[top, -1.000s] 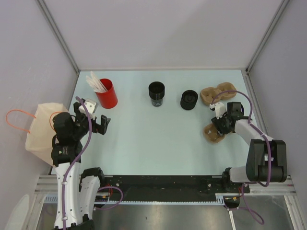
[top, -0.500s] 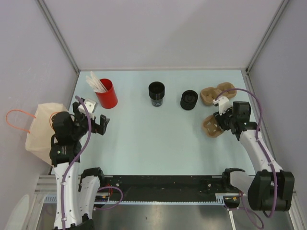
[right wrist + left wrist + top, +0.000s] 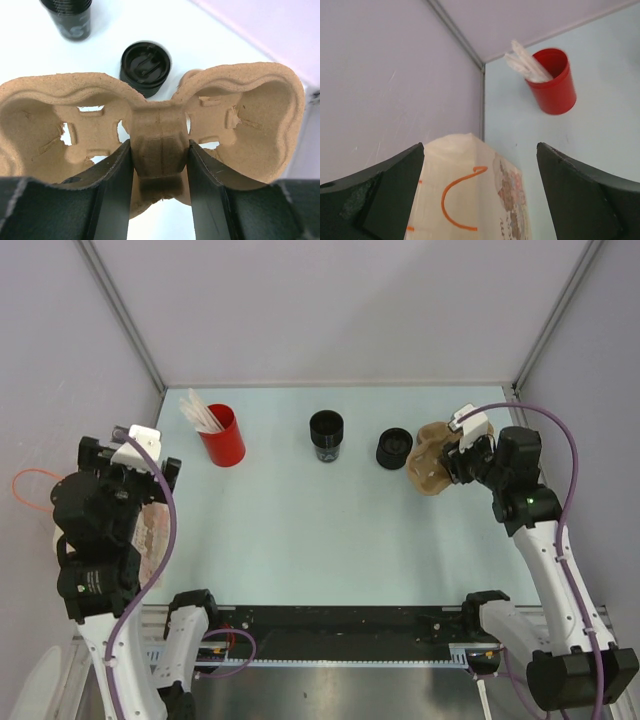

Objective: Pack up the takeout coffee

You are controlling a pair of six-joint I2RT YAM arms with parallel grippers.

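Lifting brown moulded-pulp cup carrier [image 3: 240, 125] off the pale table [image 3: 300, 530] since a second ago, my right claw [image 3: 159, 160] clamped on its centre ridge. Small black disposable coffee cup [image 3: 326, 434] stands far-centre, unpacked; carrier likely bound for it.

I am two arms of one make: rounded black joint housings joined by smooth white links. A thin purple cable [image 3: 172, 530] runs loosely along my left arm [image 3: 100, 575], and a second purple cable [image 3: 575, 455] arcs beside my right arm [image 3: 550, 550]. My left wrist block [image 3: 140, 447] and right wrist block [image 3: 470, 422] are small and white. My left fingers [image 3: 385, 195] and right fingers [image 3: 112, 190] are flat matte black slabs; one left finger has a grey scuffed patch. My bases [image 3: 190, 610] are black.
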